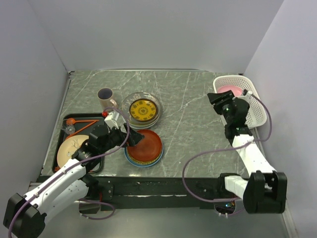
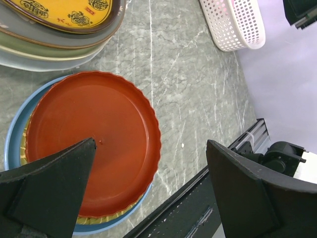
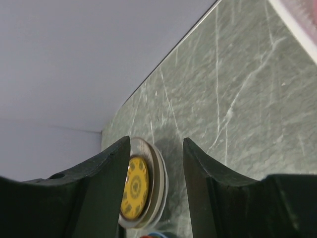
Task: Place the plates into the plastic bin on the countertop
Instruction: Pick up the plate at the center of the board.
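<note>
Left wrist view has the left gripper (image 2: 150, 148) spread wide and empty, its 2 fingers hanging over the near part of the red plate (image 2: 94, 134); I cannot tell whether either one touches it. The red plate tops a stack of 3: a yellow-edged plate (image 2: 106, 216) peeks out beneath it and a blue plate (image 2: 12, 144) lies at the bottom, all on the desk (image 2: 198, 89). Just behind stands a second stack, crowned by a yellow patterned plate (image 2: 64, 10). In the top view a black tray (image 1: 67, 130) to the left carries a beige plate (image 1: 72, 148), with a mug (image 1: 106, 98) behind it.

Across the desk, the right gripper (image 1: 218, 101) is parted too and holds nothing. It hovers just beside the white bin (image 1: 252, 111) in the far right corner, where 1 pink plate (image 1: 229, 90) already lies.

The step in hand looks like the pick of the red plate. The next move calls for lowering onto its fluted rim so that 1 finger goes over the lip and 1 under it, then pinching without dragging the plates below. The bin is well apart from this stack, so the carry is long and may want a handover to the right arm.
</note>
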`<action>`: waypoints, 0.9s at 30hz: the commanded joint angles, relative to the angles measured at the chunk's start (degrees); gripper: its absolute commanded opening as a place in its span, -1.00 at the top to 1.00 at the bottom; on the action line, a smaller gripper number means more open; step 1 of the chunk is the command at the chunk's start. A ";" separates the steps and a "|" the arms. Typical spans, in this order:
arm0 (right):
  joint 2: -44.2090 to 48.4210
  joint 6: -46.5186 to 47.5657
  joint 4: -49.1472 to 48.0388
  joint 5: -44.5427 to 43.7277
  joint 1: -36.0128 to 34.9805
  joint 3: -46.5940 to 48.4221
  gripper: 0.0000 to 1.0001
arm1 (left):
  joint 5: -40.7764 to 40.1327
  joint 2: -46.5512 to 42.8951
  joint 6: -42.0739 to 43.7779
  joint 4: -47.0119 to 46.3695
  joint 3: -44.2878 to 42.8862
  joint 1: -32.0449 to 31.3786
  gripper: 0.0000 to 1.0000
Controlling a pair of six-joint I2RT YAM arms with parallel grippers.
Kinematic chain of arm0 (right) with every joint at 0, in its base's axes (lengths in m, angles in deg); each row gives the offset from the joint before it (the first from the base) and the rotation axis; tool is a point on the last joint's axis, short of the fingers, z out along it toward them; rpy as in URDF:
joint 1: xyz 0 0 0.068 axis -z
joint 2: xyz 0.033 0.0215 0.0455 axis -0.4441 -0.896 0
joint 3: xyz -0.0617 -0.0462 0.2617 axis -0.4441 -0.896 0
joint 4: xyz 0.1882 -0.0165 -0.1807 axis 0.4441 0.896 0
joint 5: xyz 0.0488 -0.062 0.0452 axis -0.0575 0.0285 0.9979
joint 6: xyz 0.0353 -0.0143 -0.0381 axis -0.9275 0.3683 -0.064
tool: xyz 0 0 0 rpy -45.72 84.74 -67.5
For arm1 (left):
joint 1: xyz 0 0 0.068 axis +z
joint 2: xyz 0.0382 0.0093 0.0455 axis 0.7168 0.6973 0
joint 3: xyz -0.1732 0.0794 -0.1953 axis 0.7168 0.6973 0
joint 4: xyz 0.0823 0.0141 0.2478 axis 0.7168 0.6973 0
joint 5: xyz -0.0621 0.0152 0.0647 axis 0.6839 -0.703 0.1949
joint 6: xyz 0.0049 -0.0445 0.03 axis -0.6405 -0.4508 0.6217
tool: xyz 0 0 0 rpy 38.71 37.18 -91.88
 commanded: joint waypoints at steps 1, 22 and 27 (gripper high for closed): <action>6.45 3.02 2.32 -3.59 -3.75 -2.66 -0.09 | 1.44 -0.77 -1.12 -1.58 -2.51 -0.05 -0.99; 24.58 5.92 14.54 -3.16 -12.64 -13.57 -0.21 | 0.03 -1.91 -2.53 -0.17 -2.33 -0.05 -0.99; 23.26 6.10 14.71 -2.36 -14.65 -12.87 -0.22 | -5.40 -1.91 -0.42 7.98 -5.14 -0.05 -0.99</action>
